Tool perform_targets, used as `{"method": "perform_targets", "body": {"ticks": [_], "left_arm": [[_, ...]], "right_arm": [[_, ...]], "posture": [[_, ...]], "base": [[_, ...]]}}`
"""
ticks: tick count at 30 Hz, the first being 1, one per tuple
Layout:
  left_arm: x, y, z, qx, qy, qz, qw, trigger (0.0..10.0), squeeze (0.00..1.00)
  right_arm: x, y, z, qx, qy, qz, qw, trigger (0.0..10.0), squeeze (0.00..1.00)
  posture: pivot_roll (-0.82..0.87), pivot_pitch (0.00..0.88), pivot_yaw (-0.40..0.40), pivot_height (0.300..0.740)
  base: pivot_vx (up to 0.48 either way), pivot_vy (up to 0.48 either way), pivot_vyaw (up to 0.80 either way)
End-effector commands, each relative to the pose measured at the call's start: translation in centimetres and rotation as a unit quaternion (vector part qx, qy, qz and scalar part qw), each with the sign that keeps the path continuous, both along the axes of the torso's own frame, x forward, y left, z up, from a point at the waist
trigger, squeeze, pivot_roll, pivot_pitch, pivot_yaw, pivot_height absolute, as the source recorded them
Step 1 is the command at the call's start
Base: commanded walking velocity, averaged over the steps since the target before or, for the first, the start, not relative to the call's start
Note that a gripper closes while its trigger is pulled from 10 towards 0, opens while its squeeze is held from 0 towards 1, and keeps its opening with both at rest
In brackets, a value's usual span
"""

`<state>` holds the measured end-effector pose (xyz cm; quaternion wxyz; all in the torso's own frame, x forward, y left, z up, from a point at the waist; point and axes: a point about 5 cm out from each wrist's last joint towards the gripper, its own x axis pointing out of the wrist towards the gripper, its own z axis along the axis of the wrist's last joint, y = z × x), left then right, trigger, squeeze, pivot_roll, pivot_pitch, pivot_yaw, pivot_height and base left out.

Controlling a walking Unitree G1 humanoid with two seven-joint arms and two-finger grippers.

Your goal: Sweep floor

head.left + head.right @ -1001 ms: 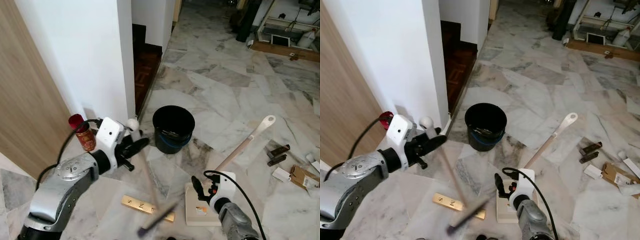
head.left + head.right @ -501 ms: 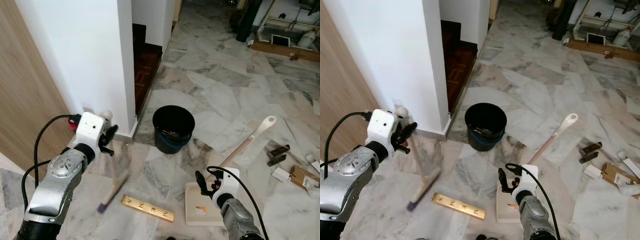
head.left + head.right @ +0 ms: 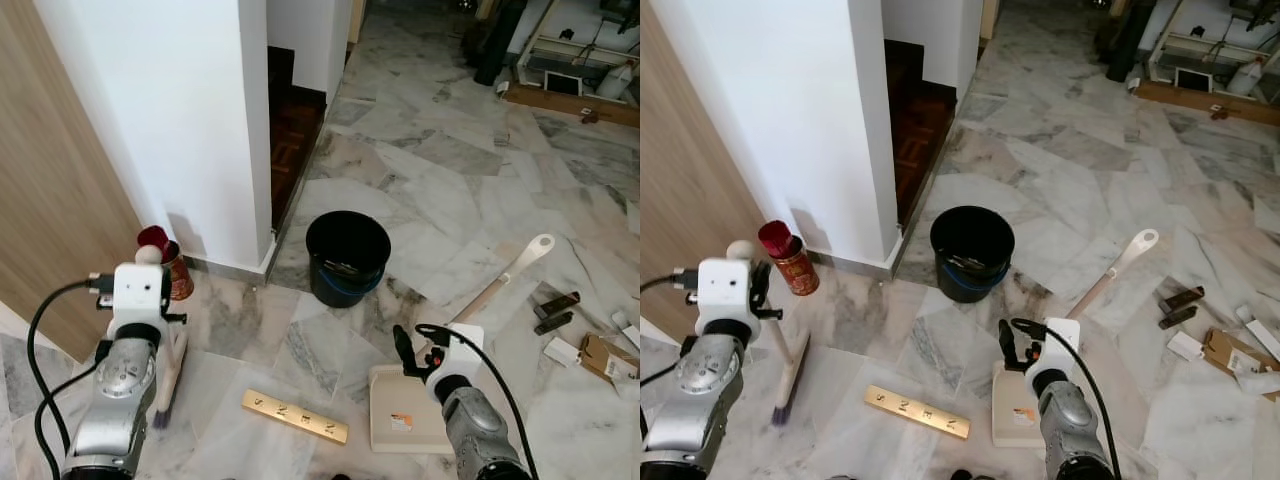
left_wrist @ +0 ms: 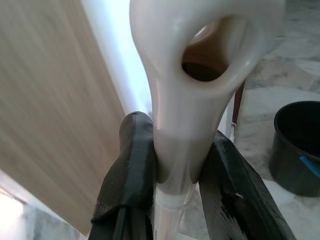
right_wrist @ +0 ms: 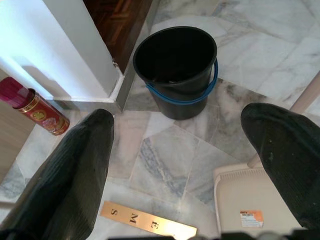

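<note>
Pale wooden-handled broom (image 3: 790, 372) with a dark bristle head, down on the marble floor (image 3: 470, 190) at about eight o'clock in the head view, bristles touching the tiles, white looped handle end (image 4: 200, 55) clamped between the two black fingers (image 4: 131, 165) of the left gripper (image 4: 175, 170); firmly grasping, per the left wrist view. Flat gold strip printed with letters (image 3: 295, 417) lying at six o'clock, near the broom head but apart from it; beige long-handled plastic dustpan (image 3: 410, 420) just beyond at five o'clock, handle running up toward two o'clock. Right gripper (image 5: 185, 165) hovering above the dustpan, fingers spread wide, holding nothing. Round black bucket with a blue band (image 3: 347, 256) at the centre, beside the white wall corner (image 3: 200, 120); red cylindrical tin (image 3: 788, 258) at nine o'clock against that wall. Scattered dark sticks (image 3: 553, 310) and a small cardboard box (image 3: 605, 352) at three o'clock. Seemingly mid-task: strip and litter not yet gathered, dustpan bare, nothing visibly collected; most sweeping probably left.
</note>
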<state>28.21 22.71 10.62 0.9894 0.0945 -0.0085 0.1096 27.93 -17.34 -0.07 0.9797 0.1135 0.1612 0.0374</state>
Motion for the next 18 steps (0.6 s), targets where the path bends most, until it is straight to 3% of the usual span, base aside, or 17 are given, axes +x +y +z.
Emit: {"method": "perform_targets", "body": {"ticks": [1, 13, 18], "left_arm": [[0.0, -0.2, 0.2, -0.005, -0.027, 0.0, 1.0, 10.0, 0.0], [0.3, -1.2, -2.0, -0.094, -0.03, -0.015, 0.995, 10.0, 0.0], [0.3, -1.2, -2.1, -0.099, -0.032, -0.019, 0.994, 10.0, 0.0]], "right_arm": [[-0.2, -0.4, 0.1, -0.002, -0.008, -0.01, 1.0, 10.0, 0.0], [0.1, -0.7, 0.8, -0.016, -0.026, -0.008, 0.999, 10.0, 0.0], [0.0, -0.7, 0.8, -0.017, -0.026, -0.007, 0.999, 10.0, 0.0]], "posture": [[0.15, 0.14, -0.108, 0.74], [0.13, 0.138, -0.122, 0.74], [0.13, 0.133, -0.122, 0.74]], "base": [[0.0, 0.0, 0.0], [0.0, 0.0, 0.0], [0.0, 0.0, 0.0]]}}
